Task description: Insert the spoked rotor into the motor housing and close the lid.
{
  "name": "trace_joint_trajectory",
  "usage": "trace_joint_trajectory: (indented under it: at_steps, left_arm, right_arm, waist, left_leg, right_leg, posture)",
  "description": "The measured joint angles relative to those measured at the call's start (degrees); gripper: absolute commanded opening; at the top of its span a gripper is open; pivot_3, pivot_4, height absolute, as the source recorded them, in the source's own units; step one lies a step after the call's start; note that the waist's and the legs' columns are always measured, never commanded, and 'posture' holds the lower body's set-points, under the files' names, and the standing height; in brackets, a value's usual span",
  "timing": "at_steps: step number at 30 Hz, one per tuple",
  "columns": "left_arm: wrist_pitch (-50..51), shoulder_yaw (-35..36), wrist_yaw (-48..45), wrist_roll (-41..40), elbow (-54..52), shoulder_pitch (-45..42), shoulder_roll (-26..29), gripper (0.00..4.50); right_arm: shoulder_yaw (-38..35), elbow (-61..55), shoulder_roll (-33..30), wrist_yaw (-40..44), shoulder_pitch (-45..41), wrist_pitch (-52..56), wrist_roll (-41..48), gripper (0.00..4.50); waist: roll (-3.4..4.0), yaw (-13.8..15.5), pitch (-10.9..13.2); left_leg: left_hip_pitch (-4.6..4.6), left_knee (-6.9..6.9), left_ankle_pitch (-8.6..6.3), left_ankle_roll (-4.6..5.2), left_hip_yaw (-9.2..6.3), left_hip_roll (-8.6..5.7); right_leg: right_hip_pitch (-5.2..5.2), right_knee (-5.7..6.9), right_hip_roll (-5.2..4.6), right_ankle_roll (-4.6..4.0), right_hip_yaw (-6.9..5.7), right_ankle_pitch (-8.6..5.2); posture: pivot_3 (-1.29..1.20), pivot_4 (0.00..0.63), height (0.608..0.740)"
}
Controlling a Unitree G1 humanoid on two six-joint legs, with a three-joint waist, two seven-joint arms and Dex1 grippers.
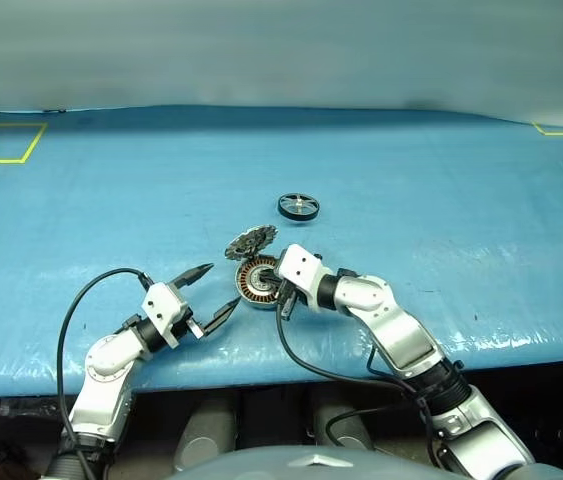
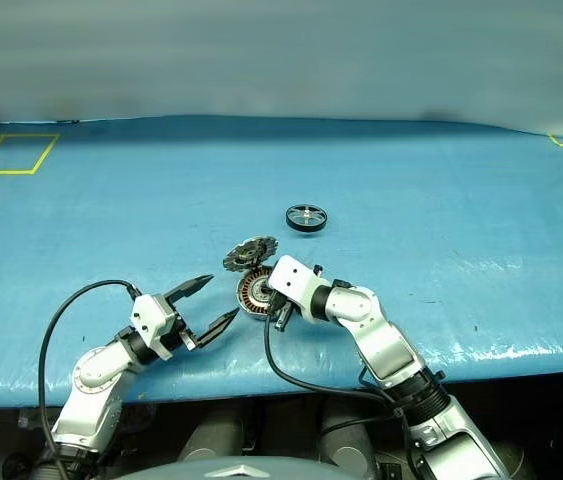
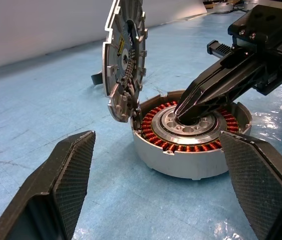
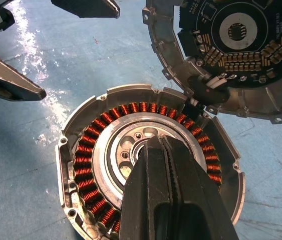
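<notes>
Left wrist view: right pincer closed, tip in motor housing; left pincer spread, empty.

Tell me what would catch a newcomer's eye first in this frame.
The open housing with its ring of copper windings sits near the blue table's front edge, its lid standing up, hinged at the rim. The right gripper, shut, has its tips down at the silver hub in the housing's centre, while the left gripper is open close beside it. The rotor lies apart, farther back on the table.
</notes>
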Motion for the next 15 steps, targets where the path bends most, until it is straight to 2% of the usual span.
trace_joint_trajectory:
  at_steps: [15]
  left_arm:
    - [0.0,-0.2,-0.1,0.0,0.6,-0.6,-0.3,4.25]
  right_arm:
    - [-4.6,-7.4,-3.6,0.6,1.2,1.9,2.4,0.02]
  waist:
    - [0.00,0.0,0.0]
  left_leg:
    - [-0.15,-0.02,0.01,0.02,0.00,-0.01]
  right_leg:
    - [-0.01,0.00,0.04,0.00,-0.02,0.00]
  posture:
    - [0.00,0.150,0.740]
